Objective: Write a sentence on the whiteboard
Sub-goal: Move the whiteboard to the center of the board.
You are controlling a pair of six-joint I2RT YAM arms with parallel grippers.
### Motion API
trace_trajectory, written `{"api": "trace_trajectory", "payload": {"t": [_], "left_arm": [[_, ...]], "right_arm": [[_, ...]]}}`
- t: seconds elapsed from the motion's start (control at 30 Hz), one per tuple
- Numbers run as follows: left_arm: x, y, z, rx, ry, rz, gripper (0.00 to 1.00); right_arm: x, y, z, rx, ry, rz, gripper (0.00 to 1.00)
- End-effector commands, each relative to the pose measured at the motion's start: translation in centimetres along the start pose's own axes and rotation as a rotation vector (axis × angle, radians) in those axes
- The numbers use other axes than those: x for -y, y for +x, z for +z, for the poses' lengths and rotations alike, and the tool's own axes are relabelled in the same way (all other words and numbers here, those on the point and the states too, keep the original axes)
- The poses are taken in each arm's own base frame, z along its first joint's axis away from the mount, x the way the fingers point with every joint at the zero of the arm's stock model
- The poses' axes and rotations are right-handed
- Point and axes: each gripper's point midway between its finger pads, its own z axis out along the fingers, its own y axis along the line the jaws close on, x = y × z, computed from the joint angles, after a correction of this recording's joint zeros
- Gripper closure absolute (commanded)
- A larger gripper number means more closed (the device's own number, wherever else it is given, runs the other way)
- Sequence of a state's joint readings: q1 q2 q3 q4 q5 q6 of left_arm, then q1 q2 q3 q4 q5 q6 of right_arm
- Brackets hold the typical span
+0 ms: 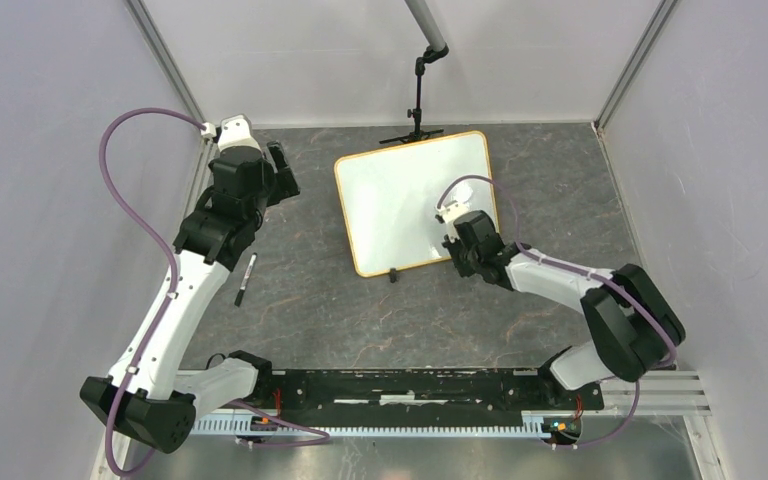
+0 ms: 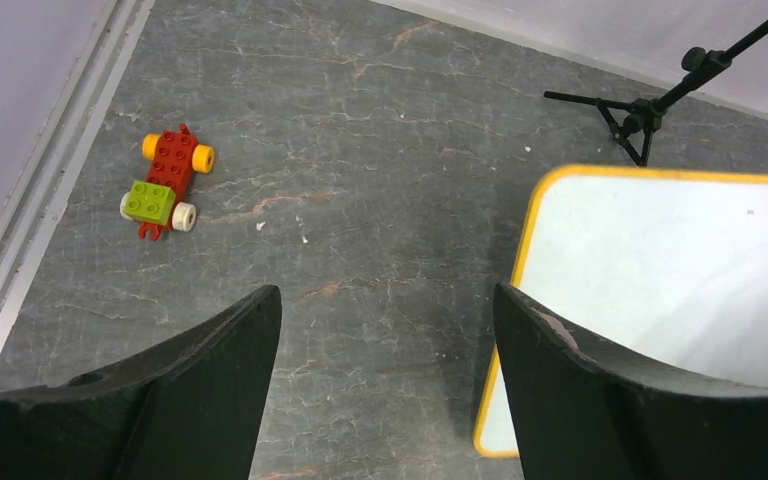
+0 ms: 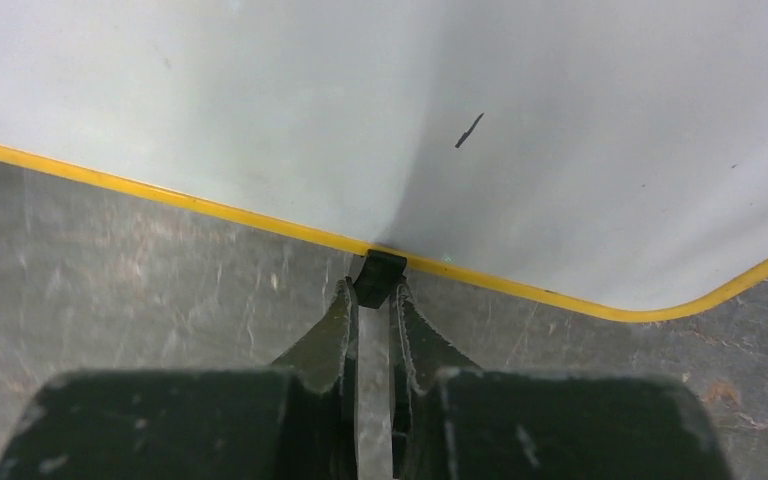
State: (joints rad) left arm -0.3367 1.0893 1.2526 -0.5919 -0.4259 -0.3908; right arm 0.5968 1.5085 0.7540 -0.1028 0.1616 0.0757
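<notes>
The whiteboard [image 1: 410, 195] lies flat on the table's far middle, with a yellow-orange rim and a blank face; no sentence shows. In the right wrist view only a short black mark [image 3: 468, 130] is on the whiteboard [image 3: 260, 110]. My right gripper [image 1: 457, 243] is at the board's near right edge, its jaws shut on a black clip foot [image 3: 378, 270] on the rim; it also shows in the right wrist view [image 3: 373, 292]. A second clip foot [image 1: 392, 273] shows further left. My left gripper [image 1: 282, 172] is open and empty, above the table left of the board [image 2: 660, 280]; it also shows in the left wrist view [image 2: 385, 305].
A black marker [image 1: 245, 278] lies on the table beside the left arm. A red and green toy brick car [image 2: 167, 183] stands near the left wall. A black tripod stand [image 1: 415, 130] stands just behind the board, seen also in the left wrist view [image 2: 640, 120].
</notes>
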Motion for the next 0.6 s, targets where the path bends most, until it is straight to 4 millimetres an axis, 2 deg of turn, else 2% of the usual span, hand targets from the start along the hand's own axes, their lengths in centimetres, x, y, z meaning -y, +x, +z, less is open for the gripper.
{"api": "trace_trajectory", "payload": {"t": [0.0,0.27,0.57], "left_arm": [[-0.4,-1.1,0.2,0.05,-0.023,-0.008,0.16],[-0.5,-1.4,0.5,0.058,-0.036,0.007,0.16],[-0.8,-2.1,0.7,0.078,-0.065,0.013,0.14]], "right_arm": [[-1.2,1.2,-1.7,0.02,-0.123,-0.193,1.0],[-2.7,3.6,-3.5,0.024,-0.266,-0.322,1.0],[-3.2,5.8,-4.9,-0.015,-0.34,-0.431,1.0]]}}
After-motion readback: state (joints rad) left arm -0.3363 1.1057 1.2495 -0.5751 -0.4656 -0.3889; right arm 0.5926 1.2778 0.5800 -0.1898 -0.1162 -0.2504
